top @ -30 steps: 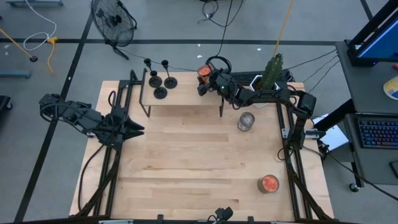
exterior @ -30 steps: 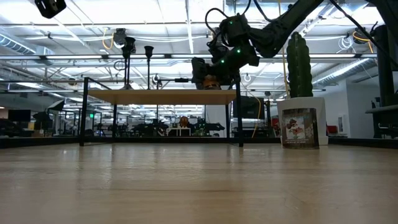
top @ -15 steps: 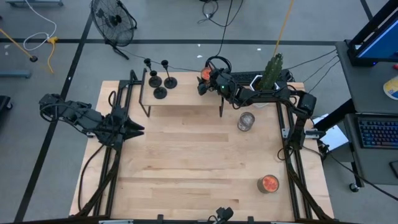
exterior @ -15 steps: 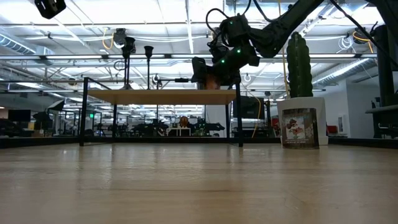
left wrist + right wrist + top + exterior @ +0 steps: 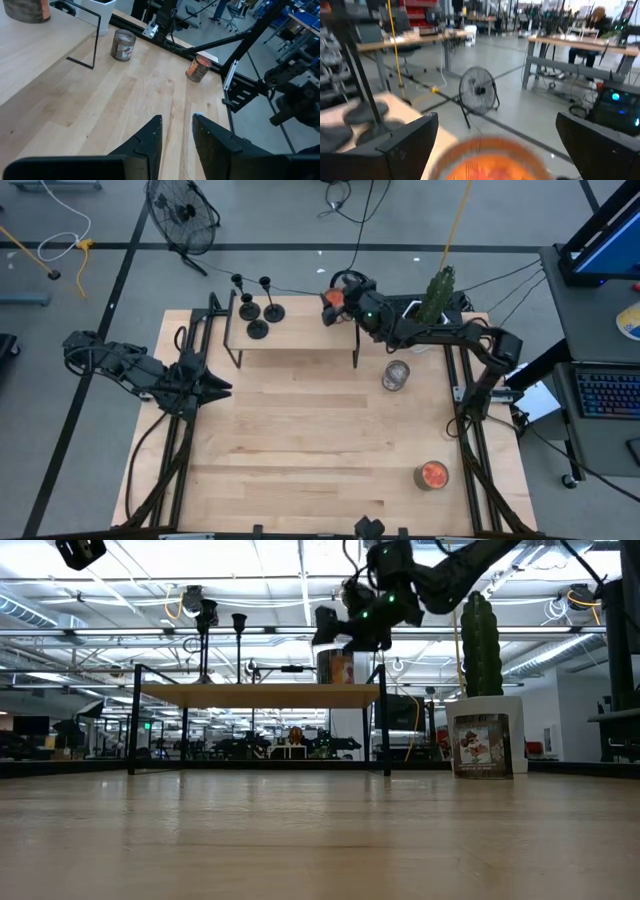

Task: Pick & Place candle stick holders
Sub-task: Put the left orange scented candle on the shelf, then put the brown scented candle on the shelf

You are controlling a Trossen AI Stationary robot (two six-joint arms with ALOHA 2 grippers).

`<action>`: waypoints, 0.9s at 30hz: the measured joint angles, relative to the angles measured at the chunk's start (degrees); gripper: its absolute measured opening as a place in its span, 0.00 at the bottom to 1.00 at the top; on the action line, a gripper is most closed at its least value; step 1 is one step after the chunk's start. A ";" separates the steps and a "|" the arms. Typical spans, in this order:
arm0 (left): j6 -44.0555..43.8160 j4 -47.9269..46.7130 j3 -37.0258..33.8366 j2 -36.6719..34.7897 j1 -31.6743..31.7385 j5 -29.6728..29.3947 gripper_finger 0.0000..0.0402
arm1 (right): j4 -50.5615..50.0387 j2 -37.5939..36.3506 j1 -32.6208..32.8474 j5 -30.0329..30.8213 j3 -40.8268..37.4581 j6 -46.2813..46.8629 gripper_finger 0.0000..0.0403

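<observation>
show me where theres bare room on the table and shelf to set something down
Free: the shelf middle, between the three candle stick holders at its left end and the orange-topped can under the open right gripper. Also the table centre and front, bordered by the left gripper, glass jar and orange candle. Crowded: both shelf ends.

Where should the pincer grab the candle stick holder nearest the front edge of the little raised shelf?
Grip the holder by its thin upright stem, above the round disc base, coming down from above or from the shelf's open front side. The flat base offers little to pinch, and two more holders crowd behind it.
</observation>
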 joint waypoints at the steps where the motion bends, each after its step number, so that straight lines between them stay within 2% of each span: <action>1: 0.00 -0.02 0.00 0.00 0.00 0.00 0.28 | 0.22 -0.74 0.18 0.02 0.00 0.00 0.99; 6: 0.00 0.02 0.02 0.00 0.00 -0.02 0.28 | -1.28 -4.61 1.64 -0.03 0.00 -0.03 0.99; 9: 0.00 0.04 0.00 0.00 0.00 -0.03 0.28 | -5.69 -7.88 2.90 -0.03 0.02 -0.04 0.99; 27: 1.31 1.01 0.02 0.00 0.00 -0.22 0.28 | -43.27 -24.28 12.99 -0.08 -0.04 0.63 0.98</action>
